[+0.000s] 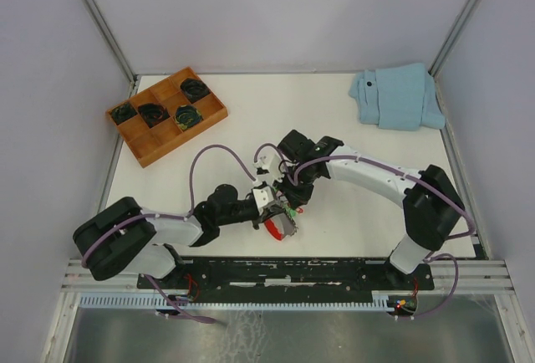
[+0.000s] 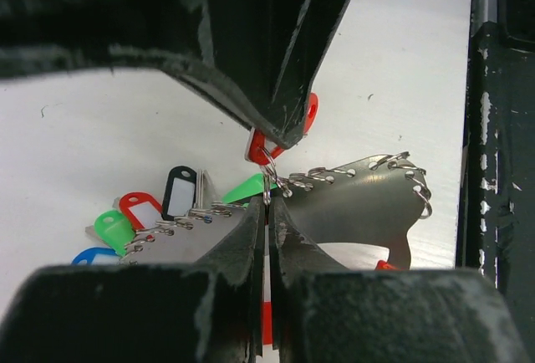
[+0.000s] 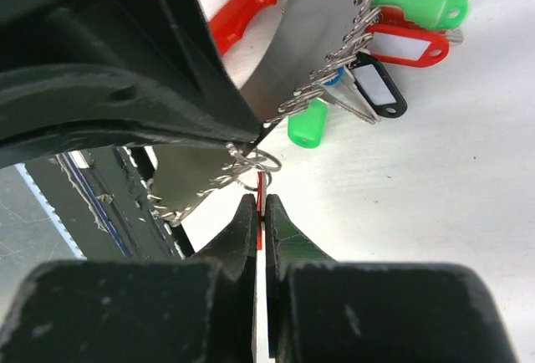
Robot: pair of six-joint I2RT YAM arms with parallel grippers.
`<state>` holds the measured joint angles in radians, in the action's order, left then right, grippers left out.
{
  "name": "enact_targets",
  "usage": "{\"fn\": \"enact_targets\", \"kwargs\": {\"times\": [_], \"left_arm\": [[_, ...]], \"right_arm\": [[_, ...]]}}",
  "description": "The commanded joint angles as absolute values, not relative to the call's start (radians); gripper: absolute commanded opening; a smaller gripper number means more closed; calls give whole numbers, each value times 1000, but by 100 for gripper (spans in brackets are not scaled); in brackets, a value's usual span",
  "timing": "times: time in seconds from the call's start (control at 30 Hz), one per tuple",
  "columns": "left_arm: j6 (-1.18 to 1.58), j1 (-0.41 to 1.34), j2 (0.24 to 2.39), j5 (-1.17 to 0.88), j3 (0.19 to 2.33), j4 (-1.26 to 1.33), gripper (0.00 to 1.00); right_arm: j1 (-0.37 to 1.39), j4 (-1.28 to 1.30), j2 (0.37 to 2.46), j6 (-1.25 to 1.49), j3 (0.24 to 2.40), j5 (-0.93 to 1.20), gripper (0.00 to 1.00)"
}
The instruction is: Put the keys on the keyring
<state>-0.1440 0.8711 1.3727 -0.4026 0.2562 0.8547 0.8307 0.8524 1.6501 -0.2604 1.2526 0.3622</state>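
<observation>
Red plastic tag (image 2: 259,147) of 1 key is clamped edge-on between the right gripper (image 3: 261,204) fingers, jaws fully together on it, at the front middle of the table (image 1: 251,112). Left gripper (image 2: 267,212) meets it nose to nose. It is closed too, pinching a thin wire ring (image 2: 267,181) that hangs from that red tag. The pinched ring sits right at the scalloped edge of the keyring (image 2: 351,200), a grey metal plate with a row of small split rings along its rim. Can't tell whether the ring is threaded onto the plate or only touching it. The keyring's red curved band (image 3: 242,12) sticks out on the near side, toward the arm bases. Green-tagged key (image 3: 307,125) lies flat on the table, tucked against the plate's edge, neither gripper on it. Fanned out beside it are 4 more tags, apparently on the plate's rings: 1 black tag (image 3: 380,87), 1 red-framed tag (image 3: 410,45), 1 bright green tag (image 3: 418,7), 1 blue tag (image 2: 92,256). Well away at the far left is a wooden tray (image 1: 160,141) with 4 dark coils (image 1: 188,116) in its compartments. In the far right corner — a folded light-blue cloth (image 1: 397,95).
</observation>
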Motion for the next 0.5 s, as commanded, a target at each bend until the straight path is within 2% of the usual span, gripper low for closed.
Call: {"fn": "enact_targets", "kwargs": {"times": [0.0,0.27,0.47], "left_arm": [[-203,901,1305,-429,290,848,3],[-350,1051,1235,-287,337,756,3],[-367,1064,1273,-259,347,773,3]], "right_arm": [[816,885,1726,-285,1288,381,1],[817,935,1832,-311,1376,449,1],[820,939,1848,-314,1382,429,1]]}}
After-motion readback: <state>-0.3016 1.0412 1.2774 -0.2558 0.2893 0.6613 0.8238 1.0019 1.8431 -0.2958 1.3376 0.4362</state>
